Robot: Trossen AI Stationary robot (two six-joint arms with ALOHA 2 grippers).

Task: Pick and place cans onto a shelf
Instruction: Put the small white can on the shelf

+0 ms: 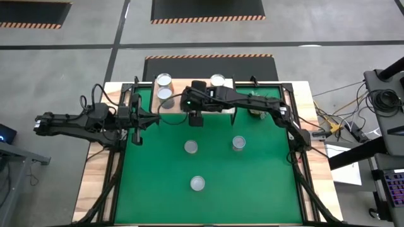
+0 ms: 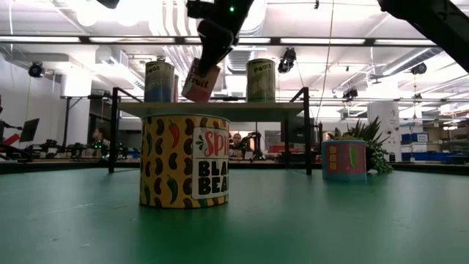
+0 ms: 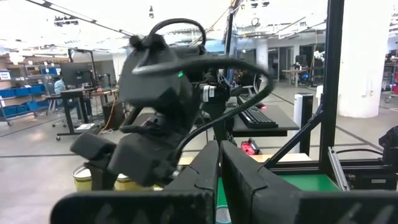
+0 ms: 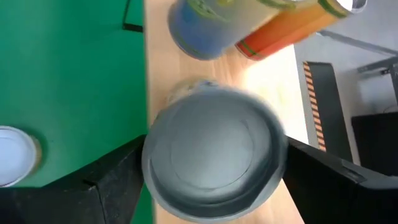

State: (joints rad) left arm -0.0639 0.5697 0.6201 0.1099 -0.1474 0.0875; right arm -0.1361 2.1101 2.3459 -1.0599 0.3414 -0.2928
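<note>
Black-bean can [image 2: 185, 161] foremost; right fingers [image 4: 211, 168] astride tilted can [image 2: 201, 81] over shelf [image 2: 212, 110]; left fingers [image 3: 219, 180] closed.

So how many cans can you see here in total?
7 cans: three on the shelf, three standing on the green table, and one tilted can between the right fingers. Others may hide under the arms.
</note>
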